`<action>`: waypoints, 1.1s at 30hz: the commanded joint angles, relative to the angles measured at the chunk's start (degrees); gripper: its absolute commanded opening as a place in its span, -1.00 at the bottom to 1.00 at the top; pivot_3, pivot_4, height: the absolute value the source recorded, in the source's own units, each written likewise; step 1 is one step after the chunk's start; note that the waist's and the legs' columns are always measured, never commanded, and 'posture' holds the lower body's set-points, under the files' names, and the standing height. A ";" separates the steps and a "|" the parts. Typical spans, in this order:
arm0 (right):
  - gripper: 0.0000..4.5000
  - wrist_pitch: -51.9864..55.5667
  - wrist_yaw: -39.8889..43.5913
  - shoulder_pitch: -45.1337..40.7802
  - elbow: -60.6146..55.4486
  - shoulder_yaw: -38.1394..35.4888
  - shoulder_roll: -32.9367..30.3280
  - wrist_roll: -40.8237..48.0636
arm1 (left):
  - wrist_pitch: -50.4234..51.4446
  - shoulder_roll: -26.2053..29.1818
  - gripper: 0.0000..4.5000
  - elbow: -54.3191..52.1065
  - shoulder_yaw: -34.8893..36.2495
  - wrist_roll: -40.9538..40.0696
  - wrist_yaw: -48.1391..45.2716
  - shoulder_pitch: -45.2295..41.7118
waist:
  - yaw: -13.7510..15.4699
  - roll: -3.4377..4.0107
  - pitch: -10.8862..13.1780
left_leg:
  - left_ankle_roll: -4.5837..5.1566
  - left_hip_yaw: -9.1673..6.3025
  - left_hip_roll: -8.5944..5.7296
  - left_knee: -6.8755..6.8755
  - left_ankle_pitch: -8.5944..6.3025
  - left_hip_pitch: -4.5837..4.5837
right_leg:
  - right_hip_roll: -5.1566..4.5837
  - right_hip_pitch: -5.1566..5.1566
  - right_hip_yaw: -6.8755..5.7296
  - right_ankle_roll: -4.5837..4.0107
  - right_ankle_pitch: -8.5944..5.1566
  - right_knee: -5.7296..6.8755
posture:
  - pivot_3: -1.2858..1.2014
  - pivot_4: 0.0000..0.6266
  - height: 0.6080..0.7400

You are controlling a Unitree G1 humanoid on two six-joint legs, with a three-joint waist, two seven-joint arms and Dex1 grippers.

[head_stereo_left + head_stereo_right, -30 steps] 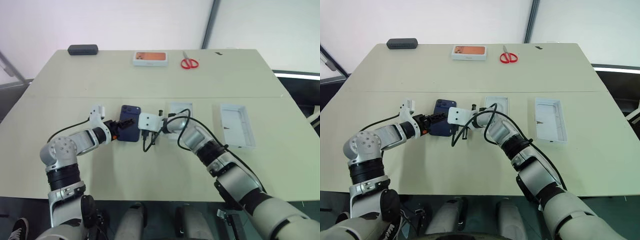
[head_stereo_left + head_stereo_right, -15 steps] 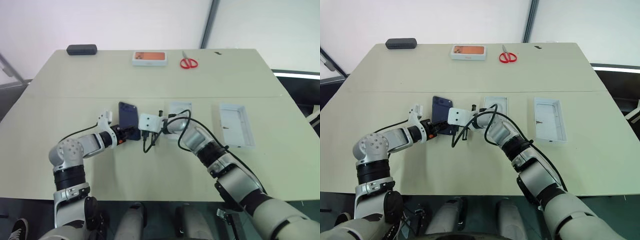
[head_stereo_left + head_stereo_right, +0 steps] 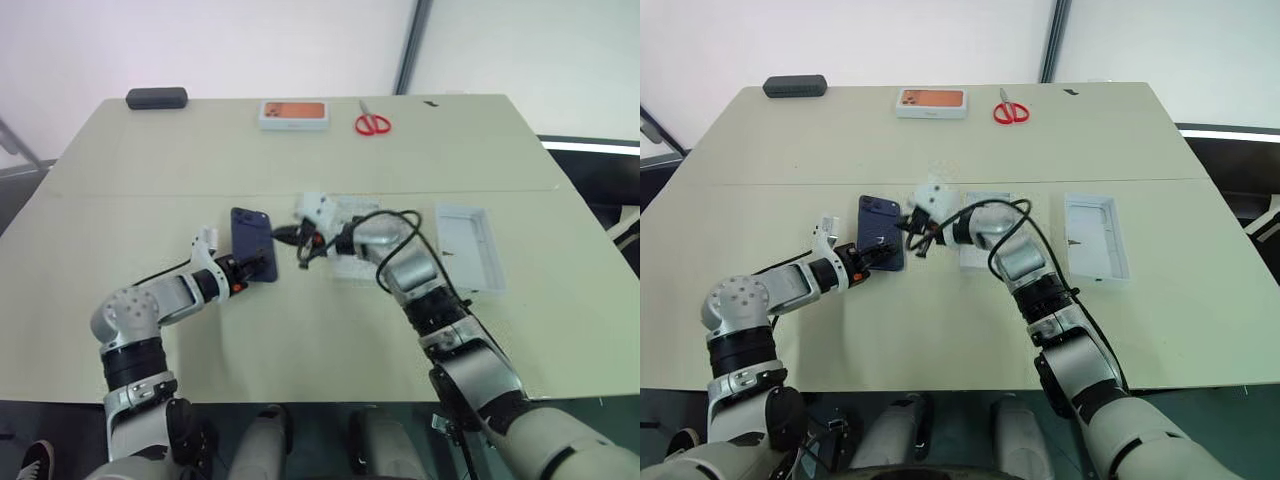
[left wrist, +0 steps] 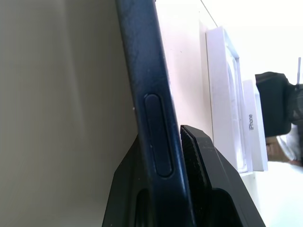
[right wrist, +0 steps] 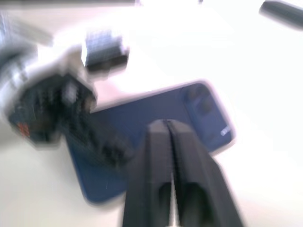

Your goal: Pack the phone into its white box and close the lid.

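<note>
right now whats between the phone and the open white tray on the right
In the left eye view, the right gripper and a white box partly hidden under that arm lie between the phone and the tray.

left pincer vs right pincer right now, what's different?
The left pincer is clamped on the edge of the navy phone; the right pincer holds nothing, fingers pressed together. The left pincer reaches the phone from its left side, while the right pincer hangs beside the phone's other side, near the white box. Both have black fingers.

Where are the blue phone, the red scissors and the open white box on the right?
phone (image 3: 252, 233): left eye view, upper back panel.
scissors (image 3: 372, 124): left eye view, red handles.
white box (image 3: 470, 250): left eye view, inner floor.
</note>
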 commanded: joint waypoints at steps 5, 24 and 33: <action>0.70 3.71 1.93 2.39 -10.04 -2.14 -5.59 4.93 | -1.16 -0.05 -0.69 -1.98 4.53 -7.32 -2.48 -0.51 | 0.25 -0.02 0.02 | 0.00 0.02 -0.01 -0.01 0.00 -0.05 | -0.03 -0.03 0.01 0.00 0.00 -0.02 | 0.03 -0.52 1.00; 0.70 1.33 10.56 12.70 -16.40 8.26 -27.43 -3.66 | -8.62 4.73 -0.69 -5.11 -2.88 -8.64 -7.97 3.01 | 0.40 -0.10 0.08 | 0.01 0.07 0.00 -0.01 0.00 -0.09 | -0.05 -0.02 0.02 -0.01 -0.01 -0.15 | 0.03 -0.52 1.00; 0.31 -0.24 10.67 13.46 -14.08 8.53 -27.59 -5.27 | -9.38 4.82 -0.69 -5.71 -3.68 -9.47 -7.61 3.53 | 0.38 -0.10 0.08 | 0.01 0.05 0.01 -0.01 0.00 -0.09 | -0.04 0.01 0.01 -0.01 -0.01 -0.18 | 0.03 -0.52 1.00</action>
